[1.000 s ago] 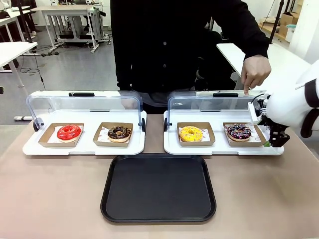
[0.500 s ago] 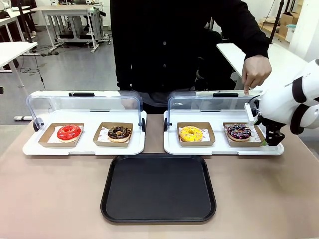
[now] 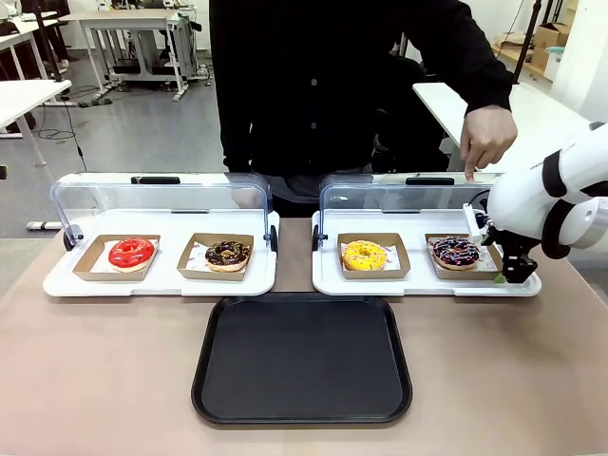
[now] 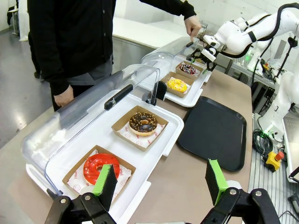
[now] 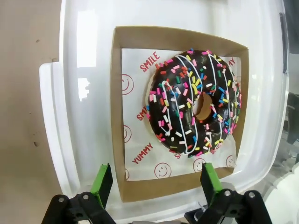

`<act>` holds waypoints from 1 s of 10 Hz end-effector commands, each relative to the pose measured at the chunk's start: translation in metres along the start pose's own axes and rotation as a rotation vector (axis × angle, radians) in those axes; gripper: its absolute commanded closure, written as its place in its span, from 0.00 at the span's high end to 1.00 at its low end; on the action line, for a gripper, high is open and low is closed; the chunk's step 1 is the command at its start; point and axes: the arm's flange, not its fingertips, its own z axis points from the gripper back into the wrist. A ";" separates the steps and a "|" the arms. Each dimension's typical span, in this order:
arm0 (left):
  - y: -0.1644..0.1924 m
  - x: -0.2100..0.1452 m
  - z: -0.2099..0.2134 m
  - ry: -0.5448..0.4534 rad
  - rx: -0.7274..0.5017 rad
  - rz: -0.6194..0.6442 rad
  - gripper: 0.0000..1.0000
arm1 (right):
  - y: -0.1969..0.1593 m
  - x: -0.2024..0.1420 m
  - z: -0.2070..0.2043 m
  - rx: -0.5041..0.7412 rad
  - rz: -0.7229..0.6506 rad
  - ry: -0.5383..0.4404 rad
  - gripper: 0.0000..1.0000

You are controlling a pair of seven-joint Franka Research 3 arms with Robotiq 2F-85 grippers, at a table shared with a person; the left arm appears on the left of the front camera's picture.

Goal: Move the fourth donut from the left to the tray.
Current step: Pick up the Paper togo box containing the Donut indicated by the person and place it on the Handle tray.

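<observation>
Hovering over the right end of the right-hand white display tray (image 3: 328,277), the right gripper (image 5: 154,184) points down with its green pads spread, one on either side of the near wall of the brown cardboard holder (image 5: 117,121); nothing is pinched between them. The fourth donut (image 5: 194,102), chocolate-glazed with sprinkles, sits in that holder on printed paper, just beyond the fingers. A yellow donut (image 3: 365,255) lies in the next holder to its left. The person's hand (image 3: 486,140) rests a finger on the raised clear lid (image 3: 404,199). The tray (image 3: 302,357) lies nearer the robot, mid-table. The left gripper (image 4: 159,183) hangs wide open beside the other display tray, holding nothing.
</observation>
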 end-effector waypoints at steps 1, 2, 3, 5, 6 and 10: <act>0.000 0.003 0.002 0.002 -0.011 0.002 1.00 | -0.005 -0.007 -0.002 0.015 0.015 -0.027 0.40; 0.000 0.003 0.002 0.002 -0.011 0.002 1.00 | -0.005 -0.008 -0.002 0.022 0.013 -0.027 0.40; 0.000 0.003 0.002 0.002 -0.011 0.002 1.00 | -0.004 -0.008 -0.001 0.034 0.012 -0.029 0.00; 0.000 0.003 0.002 0.002 -0.011 0.002 1.00 | -0.005 -0.008 -0.001 0.052 0.007 -0.025 0.00; 0.000 0.003 0.002 0.002 -0.011 0.002 1.00 | -0.005 -0.009 -0.001 0.064 0.002 -0.022 0.00; 0.000 0.003 0.002 0.002 -0.011 0.002 1.00 | -0.004 -0.009 0.000 0.090 0.010 -0.018 0.00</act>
